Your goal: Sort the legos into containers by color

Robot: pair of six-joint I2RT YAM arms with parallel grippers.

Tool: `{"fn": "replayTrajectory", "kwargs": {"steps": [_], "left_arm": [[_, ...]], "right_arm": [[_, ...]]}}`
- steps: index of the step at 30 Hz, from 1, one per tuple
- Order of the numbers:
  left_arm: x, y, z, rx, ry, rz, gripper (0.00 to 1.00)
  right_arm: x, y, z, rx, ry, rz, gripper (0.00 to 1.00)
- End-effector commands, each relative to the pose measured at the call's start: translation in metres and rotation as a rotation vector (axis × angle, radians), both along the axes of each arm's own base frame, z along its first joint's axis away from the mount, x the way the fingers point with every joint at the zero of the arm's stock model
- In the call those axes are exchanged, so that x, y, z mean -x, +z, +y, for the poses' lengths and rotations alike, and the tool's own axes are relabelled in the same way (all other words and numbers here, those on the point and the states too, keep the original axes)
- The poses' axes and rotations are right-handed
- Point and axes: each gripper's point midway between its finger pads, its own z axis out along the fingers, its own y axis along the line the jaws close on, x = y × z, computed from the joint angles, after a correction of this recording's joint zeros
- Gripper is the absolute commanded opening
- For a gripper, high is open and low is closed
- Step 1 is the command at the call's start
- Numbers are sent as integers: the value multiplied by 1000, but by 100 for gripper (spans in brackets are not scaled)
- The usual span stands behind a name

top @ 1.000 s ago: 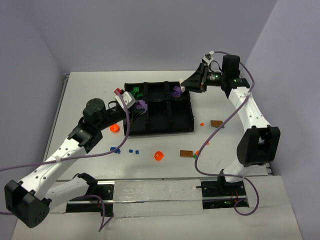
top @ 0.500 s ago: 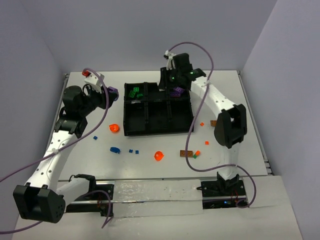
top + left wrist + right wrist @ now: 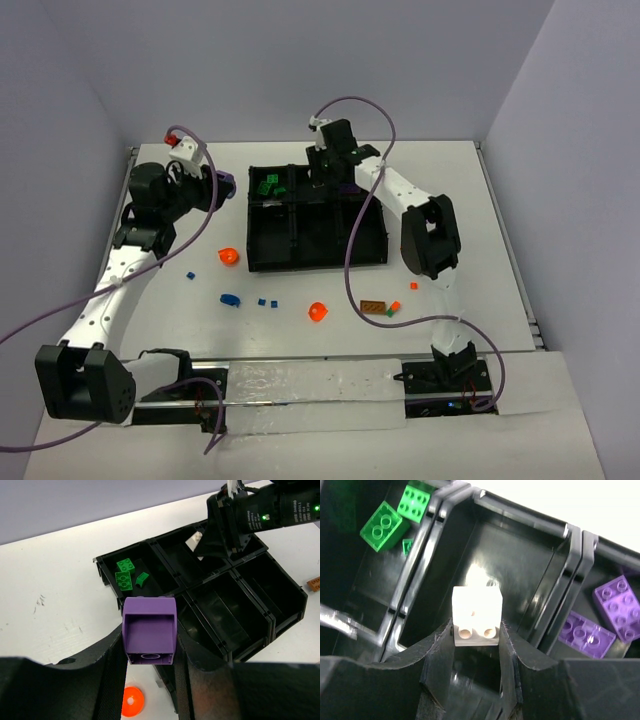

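off the tray's point(image 3: 315, 263) left side, the left gripper point(image 3: 150, 652) is clamped on a purple brick point(image 3: 149, 625), not dropped in yet. greens point(image 3: 385, 527) sit in the far-left cell point(image 3: 365, 582), the right gripper point(image 3: 476, 641) pinches a tan brick point(image 3: 476, 609) over the far-middle cell point(image 3: 520, 560), and two purples point(image 3: 600, 625) lie in the far-right one. orange point(image 3: 229, 257), blue point(image 3: 230, 299) and brown bits point(image 3: 375, 307) lie loose out front, so i'd say well under halfway.

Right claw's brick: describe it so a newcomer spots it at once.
Find the shallow black plastic six-compartment tray. Over its far middle compartment, the right claw pinches a small pale cream brick. Neighbouring compartments hold green bricks and purple bricks.
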Motion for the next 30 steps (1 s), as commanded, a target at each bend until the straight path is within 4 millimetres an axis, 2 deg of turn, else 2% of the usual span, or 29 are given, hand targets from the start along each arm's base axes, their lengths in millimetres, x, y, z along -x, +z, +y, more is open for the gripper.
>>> {"fn": "replayTrajectory", "kwargs": {"steps": [1, 3, 5, 6, 8, 12, 14, 16, 18, 21, 24, 26, 27, 29, 30], "left_arm": [[-9, 39, -3, 30, -19, -98, 0], [-10, 40, -3, 30, -20, -98, 0], [-10, 41, -4, 33, -22, -98, 0], [-10, 41, -4, 35, -24, -97, 0], [-10, 42, -5, 40, -28, -93, 0], [-9, 44, -8, 44, -44, -97, 0], [-9, 45, -8, 46, -49, -98, 0], [-8, 49, -12, 57, -67, -111, 0], [-8, 54, -16, 73, -90, -131, 0], [3, 63, -32, 115, -199, -153, 0], [26, 68, -55, 158, -391, -139, 1], [36, 71, -64, 168, -477, -146, 1], [51, 70, -72, 182, -578, -137, 3], [61, 69, -78, 207, -643, -126, 3], [70, 68, -83, 209, -694, -129, 3]], "right_arm": [[-24, 11, 16, -12, 11, -90, 16], [-25, 9, 18, -12, 16, -88, 25], [-27, 9, 19, -15, 18, -91, 43], [-27, 10, 20, -19, 21, -90, 48], [-26, 16, 22, -29, 25, -94, 53], [-22, 36, 21, -50, 23, -112, 67], [-15, 60, 22, -84, 33, -133, 76], [-9, 80, 23, -115, 45, -146, 77], [5, 116, 27, -183, 92, -173, 78], [27, 169, 25, -294, 193, -227, 79], [71, 217, 21, -432, 415, -247, 83], [95, 235, 17, -513, 557, -238, 86], [111, 245, 13, -548, 620, -235, 89], [129, 251, 11, -564, 701, -222, 89], [148, 250, 12, -576, 772, -182, 90]]}}
